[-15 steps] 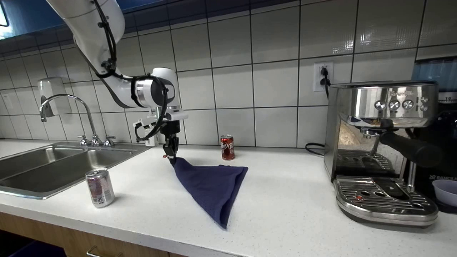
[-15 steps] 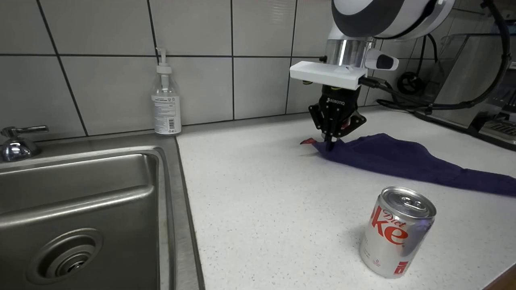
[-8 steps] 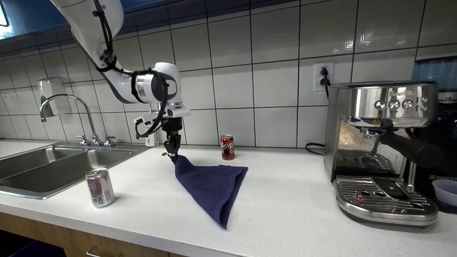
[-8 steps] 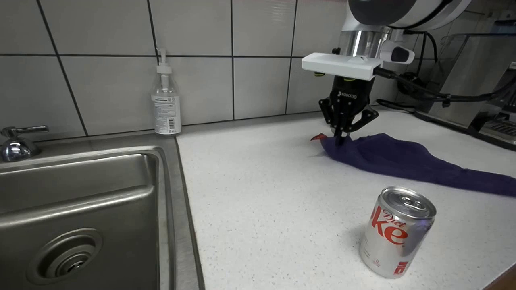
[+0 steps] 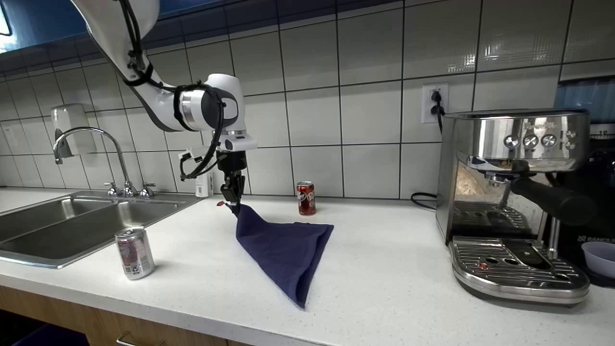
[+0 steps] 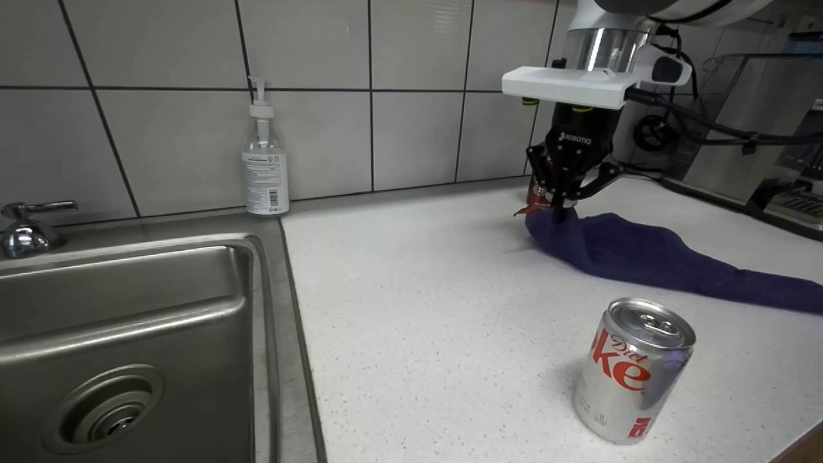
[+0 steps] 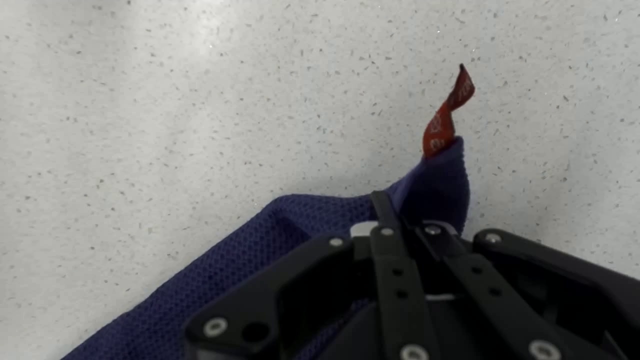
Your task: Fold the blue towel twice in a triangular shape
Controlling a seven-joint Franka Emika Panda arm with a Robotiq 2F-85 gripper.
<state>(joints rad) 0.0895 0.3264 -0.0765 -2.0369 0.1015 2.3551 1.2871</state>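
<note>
The blue towel [image 5: 283, 250] lies on the counter in a roughly triangular shape, with folded layers showing along its right edge. My gripper [image 7: 392, 205] is shut on the blue towel near one corner, which bears a red tag [image 7: 440, 127] that sticks out past the fingers. In both exterior views that corner is lifted a little off the counter, and the cloth slopes down from the gripper [image 6: 560, 209] to the flat part. In the wrist view the jaws and linkage cover part of the towel [image 7: 225, 265].
A silver can [image 6: 633, 373] stands near the counter's front edge. Close to the tiled wall is a red can [image 5: 306, 198], partly behind the gripper in an exterior view. The sink [image 6: 260, 321] and soap bottle [image 6: 265, 173] lie to one side, a coffee machine [image 5: 514, 139] to the other.
My gripper has risen and shifted slightly toward the back wall, drawing the held corner and its red tag up with it. The flat part of the towel has stayed in place.
</note>
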